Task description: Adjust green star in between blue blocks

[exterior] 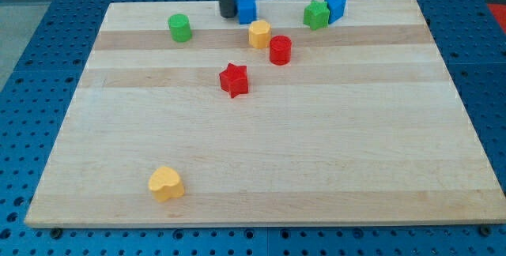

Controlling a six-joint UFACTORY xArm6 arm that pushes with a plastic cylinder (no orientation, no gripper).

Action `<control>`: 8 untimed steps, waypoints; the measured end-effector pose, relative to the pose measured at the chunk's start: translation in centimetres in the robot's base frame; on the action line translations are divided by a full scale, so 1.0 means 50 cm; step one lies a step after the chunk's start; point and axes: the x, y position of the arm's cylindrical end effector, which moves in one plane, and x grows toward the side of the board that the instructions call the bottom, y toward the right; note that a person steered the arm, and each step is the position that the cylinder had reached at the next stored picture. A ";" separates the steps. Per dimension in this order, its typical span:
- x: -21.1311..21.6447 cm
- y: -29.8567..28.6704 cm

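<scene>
The green star (316, 14) sits near the view's top right of the wooden board (261, 169), touching a blue block (336, 7) just to its right. A second blue block, a cube (247, 9), sits at the top middle. My tip (228, 13) is down on the board right beside that blue cube's left side, touching or nearly touching it. The green star lies well to the right of my tip, beyond the blue cube.
A green cylinder (180, 28) sits at the top left. A yellow block (259, 33) and a red cylinder (280, 50) sit below the blue cube. A red star (234, 80) lies mid-board. A yellow heart (166, 183) sits at the bottom left.
</scene>
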 end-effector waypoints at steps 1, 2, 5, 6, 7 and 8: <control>0.006 0.068; 0.006 0.120; 0.116 0.150; 0.158 0.211; 0.161 0.294; 0.144 0.311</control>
